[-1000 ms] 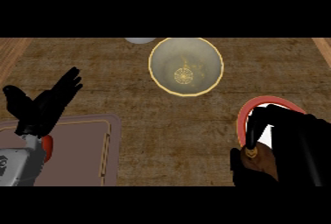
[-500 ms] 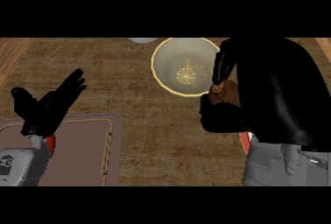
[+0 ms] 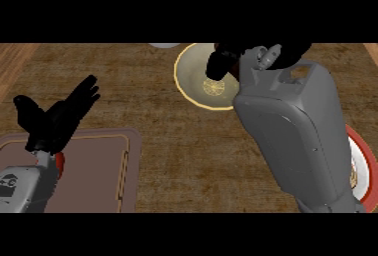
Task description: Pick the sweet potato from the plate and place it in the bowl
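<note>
Sweet potato hidden, its axis unseen; right hand (image 3: 221, 62), fingers curled down, hangs over the bowl (image 3: 196, 80).

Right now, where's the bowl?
In the head view, the bowl sits at the counter's far edge, centre-right, with the right hand over its right side.

At upper centre a cream bowl (image 3: 201, 85) with a golden rim sits on the wooden counter (image 3: 148, 100). The right hand (image 3: 221, 62) hangs over the bowl's right part, fingers curled downward; whatever they hold is hidden. Its grey forearm (image 3: 295, 135) slants to the lower right, covering most of a red-rimmed plate (image 3: 363, 165). At left, the left hand (image 3: 55, 117) rests open, fingers up, above a brown board (image 3: 96, 170).
</note>
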Robot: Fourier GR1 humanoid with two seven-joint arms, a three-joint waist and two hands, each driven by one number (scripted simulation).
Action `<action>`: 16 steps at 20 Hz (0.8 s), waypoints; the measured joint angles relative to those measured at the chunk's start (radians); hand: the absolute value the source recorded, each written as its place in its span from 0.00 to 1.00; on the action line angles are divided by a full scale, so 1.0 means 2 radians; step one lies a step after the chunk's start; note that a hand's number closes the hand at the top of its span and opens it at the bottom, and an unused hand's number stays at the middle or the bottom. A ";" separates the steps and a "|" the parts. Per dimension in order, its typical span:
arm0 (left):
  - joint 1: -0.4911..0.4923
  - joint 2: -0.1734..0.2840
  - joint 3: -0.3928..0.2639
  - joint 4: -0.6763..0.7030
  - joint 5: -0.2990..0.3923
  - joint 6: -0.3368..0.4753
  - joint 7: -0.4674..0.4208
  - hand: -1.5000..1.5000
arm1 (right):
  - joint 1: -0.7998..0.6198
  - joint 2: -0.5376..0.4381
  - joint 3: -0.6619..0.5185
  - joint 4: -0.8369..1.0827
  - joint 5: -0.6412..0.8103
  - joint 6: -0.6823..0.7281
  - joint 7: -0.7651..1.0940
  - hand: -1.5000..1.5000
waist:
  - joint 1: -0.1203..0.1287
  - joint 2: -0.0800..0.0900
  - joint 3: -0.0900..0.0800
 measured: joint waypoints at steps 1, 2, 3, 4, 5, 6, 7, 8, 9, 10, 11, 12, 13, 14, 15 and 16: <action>0.002 0.002 0.002 -0.006 0.003 -0.002 0.005 0.50 | -0.006 0.000 -0.007 0.022 0.006 -0.011 -0.007 1.00 | 0.000 0.000 0.000; 0.000 0.003 0.003 -0.004 0.003 -0.003 0.005 0.50 | -0.007 0.000 -0.011 0.042 0.013 -0.029 -0.015 1.00 | 0.000 0.000 0.000; -0.003 0.001 0.003 -0.002 0.002 -0.002 0.004 0.50 | -0.010 -0.001 -0.019 0.063 0.020 -0.046 -0.026 1.00 | 0.000 0.001 0.000; -0.002 -0.001 0.002 0.000 0.001 -0.002 0.003 0.50 | -0.014 -0.002 -0.027 0.086 0.026 -0.064 -0.036 1.00 | -0.001 0.001 0.000; -0.003 -0.001 0.003 -0.003 0.002 -0.002 0.006 0.50 | -0.015 -0.010 -0.040 0.106 0.027 -0.080 -0.049 1.00 | -0.001 0.002 0.000; 0.000 -0.002 0.003 -0.005 0.002 -0.002 0.005 0.50 | -0.018 -0.010 -0.048 0.129 0.032 -0.101 -0.057 1.00 | 0.000 0.002 0.000; 0.000 -0.001 0.004 -0.004 0.002 -0.004 0.003 0.50 | -0.027 -0.012 -0.058 0.155 0.033 -0.117 -0.063 1.00 | 0.000 0.002 0.000; 0.001 -0.001 0.004 -0.005 0.001 -0.004 0.003 0.50 | -0.032 -0.015 -0.068 0.180 0.033 -0.134 -0.074 1.00 | 0.001 0.002 0.000; 0.007 -0.001 0.005 -0.007 0.001 -0.005 0.000 0.50 | -0.035 -0.012 -0.074 0.201 0.033 -0.153 -0.079 1.00 | 0.001 0.002 0.001; 0.006 -0.002 0.006 -0.005 -0.001 -0.004 -0.002 0.50 | -0.034 -0.013 -0.082 0.220 0.030 -0.169 -0.091 1.00 | 0.000 0.002 0.000; 0.006 -0.004 0.005 -0.003 -0.004 -0.003 -0.003 0.50 | -0.038 -0.011 -0.090 0.243 0.027 -0.188 -0.102 1.00 | 0.000 0.003 0.001; 0.005 -0.002 0.007 -0.004 -0.001 -0.006 -0.003 0.50 | -0.039 -0.012 -0.098 0.266 0.024 -0.207 -0.114 1.00 | 0.002 0.003 0.001; 0.004 -0.003 0.004 -0.007 -0.003 -0.006 -0.002 0.50 | -0.046 -0.016 -0.108 0.291 0.019 -0.221 -0.127 1.00 | 0.005 0.005 0.001; 0.004 -0.005 0.004 -0.006 -0.004 -0.005 -0.002 0.50 | -0.050 -0.016 -0.114 0.316 0.016 -0.236 -0.141 1.00 | 0.005 0.005 0.001; 0.004 -0.006 0.003 -0.005 -0.005 -0.007 -0.005 0.50 | -0.052 -0.020 -0.122 0.339 0.012 -0.249 -0.156 1.00 | 0.007 0.006 0.001; 0.002 -0.004 0.005 -0.005 -0.003 -0.009 -0.004 0.50 | -0.055 -0.024 -0.130 0.361 0.008 -0.261 -0.173 1.00 | 0.008 0.007 0.001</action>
